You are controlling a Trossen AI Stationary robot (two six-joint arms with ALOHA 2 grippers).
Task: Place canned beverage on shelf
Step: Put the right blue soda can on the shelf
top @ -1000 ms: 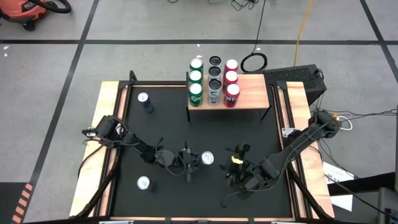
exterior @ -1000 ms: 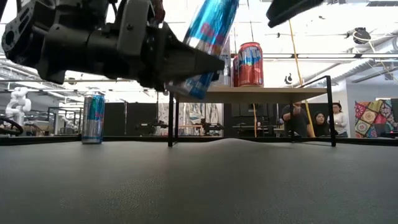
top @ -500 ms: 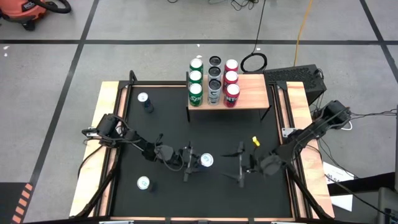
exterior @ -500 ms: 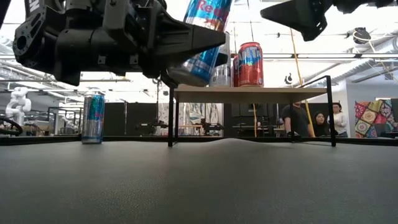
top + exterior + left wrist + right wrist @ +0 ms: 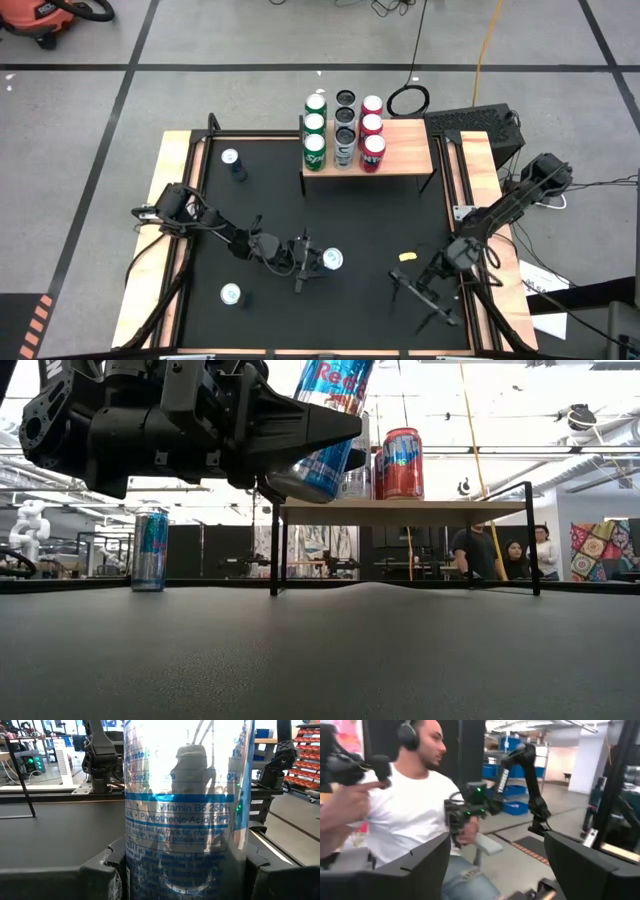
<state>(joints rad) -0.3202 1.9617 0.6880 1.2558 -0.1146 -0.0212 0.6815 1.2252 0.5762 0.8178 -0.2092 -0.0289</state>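
My left gripper (image 5: 318,262) is shut on a blue-and-silver can (image 5: 332,259) above the middle of the black mat; the can fills the left wrist view (image 5: 182,820) and shows high in the low view (image 5: 330,410). The shelf (image 5: 405,155), a light-wood top on thin black legs (image 5: 400,510), stands at the far side on its legs. It carries rows of green, dark and red cans (image 5: 345,135) at its left end. My right gripper (image 5: 420,303) is open and empty over the mat's near right corner, pointing off the table. My left gripper pinches the can's side wall, on the lower half of its body (image 5: 135,870), between its two fingers (image 5: 310,430). The fingers come level from the table's left and lie across the can. The can is lifted clear of the mat and tilted, its top up.
Two more cans stand on the mat, one at the far left (image 5: 231,158), also in the low view (image 5: 150,550), and one at the near left (image 5: 231,294). The shelf's right half is bare wood. A person sits beyond the table in the right wrist view (image 5: 415,805).
My right gripper has swung from the middle of the mat toward the near right corner and turned to point off the table. My left gripper has risen a little with the can, which has tipped more upright.
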